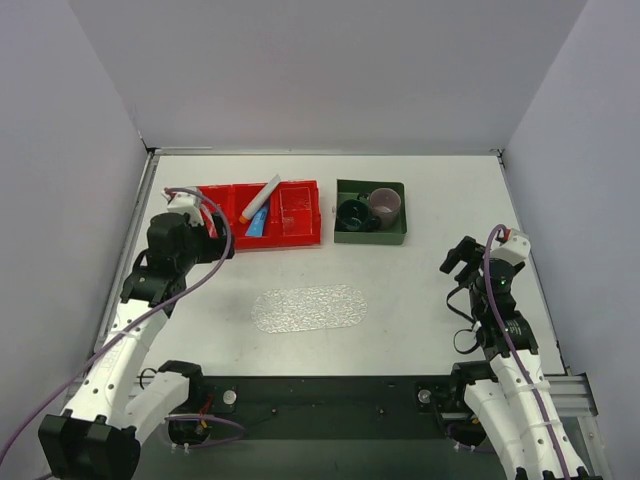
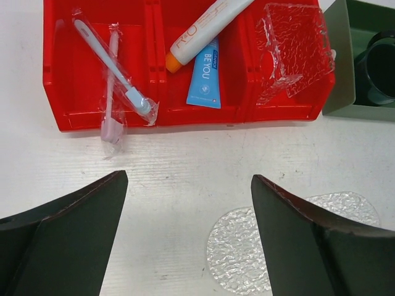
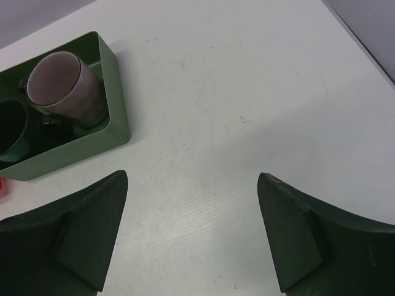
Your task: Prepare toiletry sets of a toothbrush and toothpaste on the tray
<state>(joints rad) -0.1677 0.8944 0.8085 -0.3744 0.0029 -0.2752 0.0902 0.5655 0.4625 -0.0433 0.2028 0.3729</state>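
Note:
Two wrapped toothbrushes lie crossed in the left compartment of the red bin (image 2: pixel 68 105): a white one with a blue head (image 2: pixel 111 65) and a pink one (image 2: pixel 112 92). The toothpaste (image 2: pixel 203 28), a white tube with an orange cap, leans across the middle compartment over a small light-blue tube (image 2: pixel 205 77). The clear bumpy oval tray (image 1: pixel 308 307) lies bare on the table, nearer than the bin. My left gripper (image 2: pixel 189 177) hangs open and empty over the table between bin and tray (image 2: pixel 237 253). My right gripper (image 3: pixel 192 176) is open and empty over bare table at the right.
A dark green square bin (image 1: pixel 370 238) next to the red bin (image 1: pixel 300 238) holds a mauve cup (image 3: pixel 65 89) and a dark cup (image 1: pixel 352 213). Clear bumpy square pieces (image 2: pixel 296 49) stand in the red bin's right compartment. Grey walls enclose the table on three sides.

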